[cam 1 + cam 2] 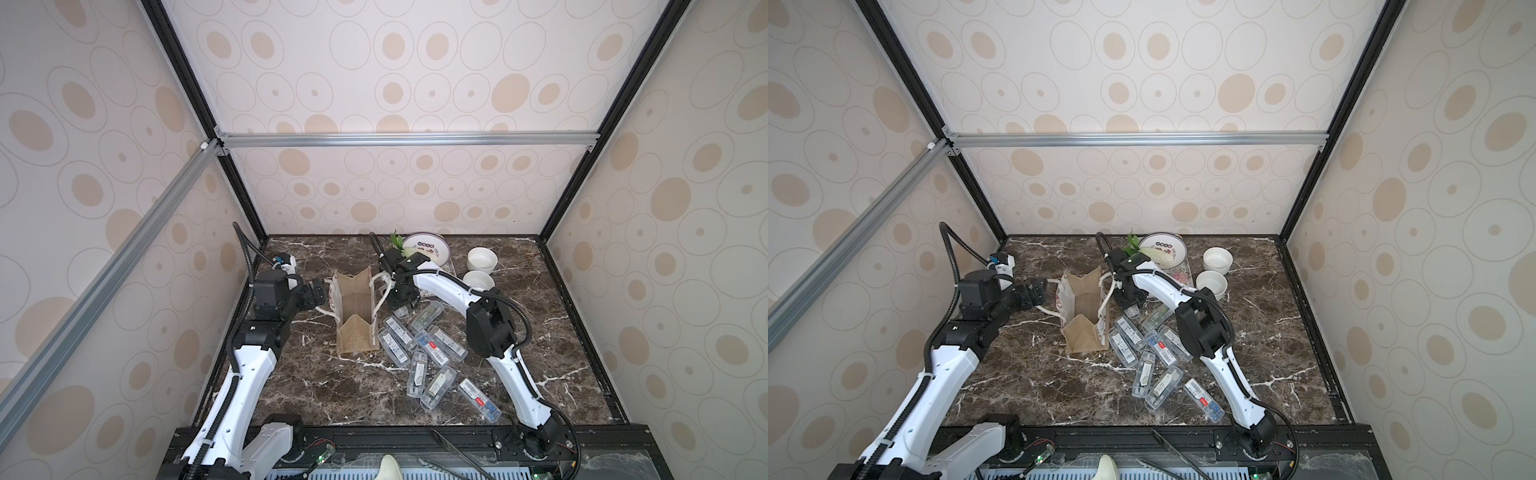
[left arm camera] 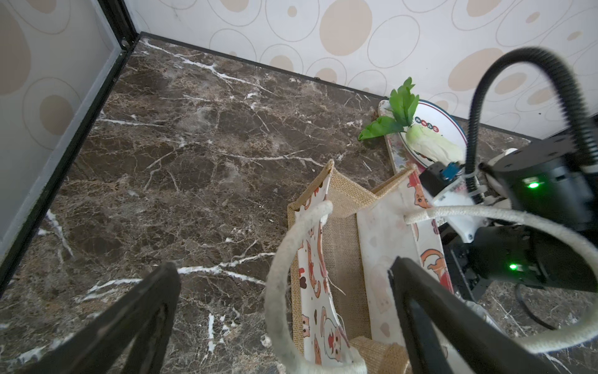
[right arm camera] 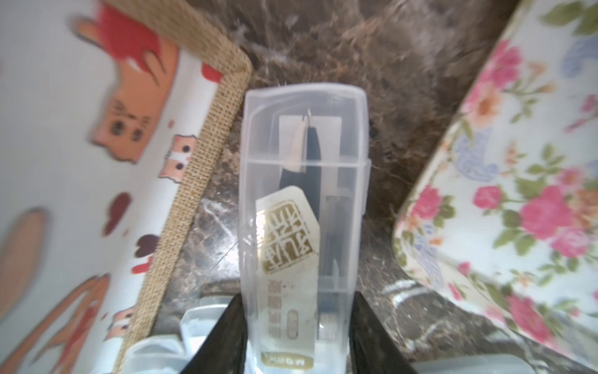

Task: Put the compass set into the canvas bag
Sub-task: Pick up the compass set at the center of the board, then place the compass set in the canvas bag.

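Note:
The canvas bag point(image 1: 353, 307) point(image 1: 1082, 307) stands open-topped mid-table, tan weave with cat-printed white sides and white rope handles. My right gripper point(image 1: 401, 309) point(image 1: 1133, 309) is just right of the bag, shut on a compass set point(image 3: 304, 210), a clear plastic case with a gold-stamped card inside. Its black fingers point(image 3: 223, 340) press the case's two long sides, beside the bag's side panel point(image 3: 97, 162). My left gripper point(image 1: 318, 291) point(image 2: 283, 265) is open at the bag's left side. One rope handle point(image 2: 278, 275) loops between its fingers point(image 2: 155, 291).
Several more clear compass cases point(image 1: 432, 349) lie scattered right of the bag. Behind the right gripper are a plate with cabbage point(image 1: 424, 249), a floral tray point(image 3: 517, 194) and two white bowls point(image 1: 482, 259). The enclosure walls border the marble table point(image 1: 316, 386).

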`<state>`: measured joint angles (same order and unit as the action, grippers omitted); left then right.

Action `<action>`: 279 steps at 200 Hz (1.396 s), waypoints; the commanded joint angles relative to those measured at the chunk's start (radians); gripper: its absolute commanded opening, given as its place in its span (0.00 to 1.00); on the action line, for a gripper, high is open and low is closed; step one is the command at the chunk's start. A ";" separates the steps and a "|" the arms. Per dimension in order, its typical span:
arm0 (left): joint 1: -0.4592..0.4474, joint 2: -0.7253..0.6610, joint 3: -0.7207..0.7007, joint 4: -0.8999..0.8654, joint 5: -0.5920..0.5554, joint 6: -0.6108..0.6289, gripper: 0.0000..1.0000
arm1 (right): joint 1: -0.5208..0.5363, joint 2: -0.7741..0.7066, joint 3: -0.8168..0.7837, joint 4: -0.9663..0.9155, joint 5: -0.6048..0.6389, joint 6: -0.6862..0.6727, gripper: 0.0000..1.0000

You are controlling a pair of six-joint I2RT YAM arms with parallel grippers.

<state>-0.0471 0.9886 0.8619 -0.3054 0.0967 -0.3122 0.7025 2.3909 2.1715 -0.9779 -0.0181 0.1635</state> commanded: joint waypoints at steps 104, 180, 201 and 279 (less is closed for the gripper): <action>-0.005 0.077 0.095 -0.120 -0.045 0.027 1.00 | -0.087 -0.414 -0.135 -0.036 0.093 0.156 0.40; -0.004 0.108 0.065 -0.057 0.050 -0.027 0.88 | 0.081 -0.306 0.237 -0.170 0.092 0.104 0.42; -0.002 0.121 0.068 -0.038 0.089 -0.043 0.79 | 0.136 -0.231 0.339 -0.186 0.071 0.096 0.42; 0.014 0.103 0.007 0.001 0.146 -0.089 0.50 | 0.224 -0.070 0.389 -0.105 0.007 0.098 0.41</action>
<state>-0.0402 1.1122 0.8848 -0.3225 0.2070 -0.3809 0.9165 2.2993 2.5397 -1.0977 0.0025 0.2672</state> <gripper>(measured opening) 0.540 0.454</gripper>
